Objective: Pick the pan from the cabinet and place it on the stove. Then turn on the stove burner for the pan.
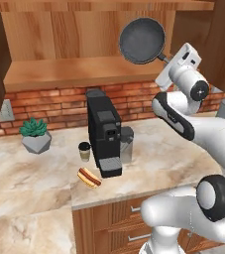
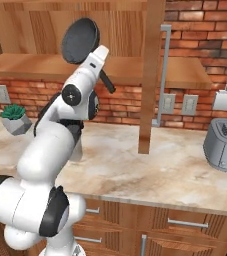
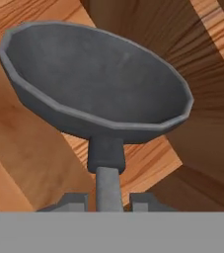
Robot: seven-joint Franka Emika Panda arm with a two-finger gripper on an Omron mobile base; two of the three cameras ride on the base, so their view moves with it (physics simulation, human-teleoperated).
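Dark grey-black metal makes up the pan [image 1: 142, 40], a round, shallow frying pan with a faceted rim and a plain, smooth inner bowl. In the hand view the pan [image 3: 96, 89] shows its hollow side, with a short thick neck under the rim that runs into a long thin handle. That handle passes down between the two finger tips of the gripper [image 3: 108, 200], whose jaws stand narrow and are closed on it. The pan is lifted and tipped up on edge, so its flat face turns toward the left base camera, while the right base view shows the pan [image 2: 80, 41] as a tilted oval with its handle slanting down past the white hand.

Taking the cabinet [image 1: 84, 34] as landmark: the pan hangs in the air in front of its open reddish-brown interior, above its lower shelf board and touching no wood. One cabinet door [image 2: 151, 75] stands open edge-on to the right of the pan, with a long silver bar handle [image 2: 164, 75] beside it. Below the cabinet, on the marble counter [image 1: 29, 173], stand a black coffee machine [image 1: 104, 136], a small potted plant [image 1: 35, 135], a paper cup [image 1: 84, 151] and a hot dog [image 1: 89, 177]; a silver toaster [image 2: 226, 144] sits lower right of the cabinet.
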